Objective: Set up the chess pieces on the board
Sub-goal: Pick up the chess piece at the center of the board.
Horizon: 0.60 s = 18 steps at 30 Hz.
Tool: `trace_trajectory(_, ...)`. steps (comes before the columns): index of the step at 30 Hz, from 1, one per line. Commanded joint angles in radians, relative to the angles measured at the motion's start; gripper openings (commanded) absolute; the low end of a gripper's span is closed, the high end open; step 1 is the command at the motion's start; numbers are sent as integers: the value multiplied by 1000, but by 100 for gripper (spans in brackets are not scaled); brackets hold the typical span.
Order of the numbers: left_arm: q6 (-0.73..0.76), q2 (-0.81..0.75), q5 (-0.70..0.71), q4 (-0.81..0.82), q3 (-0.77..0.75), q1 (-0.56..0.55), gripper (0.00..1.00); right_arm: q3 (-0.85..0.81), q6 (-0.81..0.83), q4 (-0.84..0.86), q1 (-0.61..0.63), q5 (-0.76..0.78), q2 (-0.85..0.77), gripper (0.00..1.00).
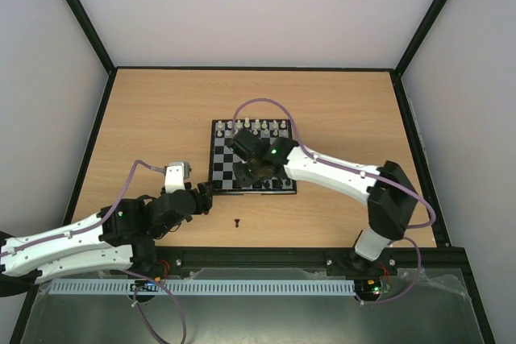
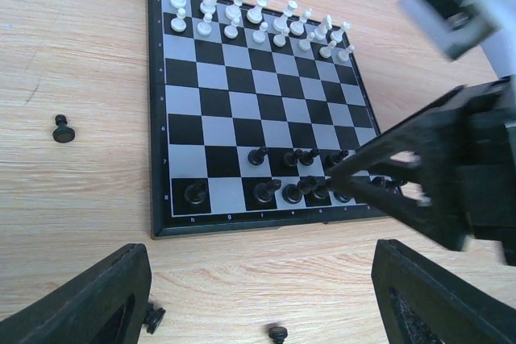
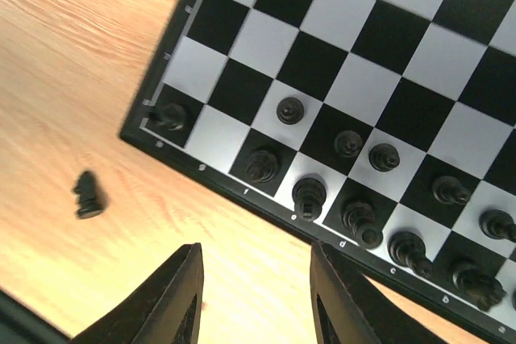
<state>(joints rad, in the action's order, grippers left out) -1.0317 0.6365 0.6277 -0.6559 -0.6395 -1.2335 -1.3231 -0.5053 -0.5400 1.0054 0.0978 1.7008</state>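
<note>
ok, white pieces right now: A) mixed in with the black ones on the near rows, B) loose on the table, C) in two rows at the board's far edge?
C: the white pieces stand in two rows along the far edge of the board. The strays visible on the table are black, such as the black piece off the board.

Left arm (image 1: 81, 243): extended low from its base toward the near-left corner of the board (image 1: 219, 168). Left gripper (image 1: 206, 196) sits just off that corner, clear of the board, jaws spread wide, nothing between them. Right arm (image 1: 339, 173): reaches in from the board's right side, elbow raised. Right gripper (image 1: 256, 172) hangs over the board's near edge, jaws partly apart, empty.
</note>
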Motion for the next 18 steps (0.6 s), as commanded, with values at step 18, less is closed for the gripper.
trace_trajectory(18,18,41,-59,48,47,121,80,318,-181,16,136,-63,-294,43)
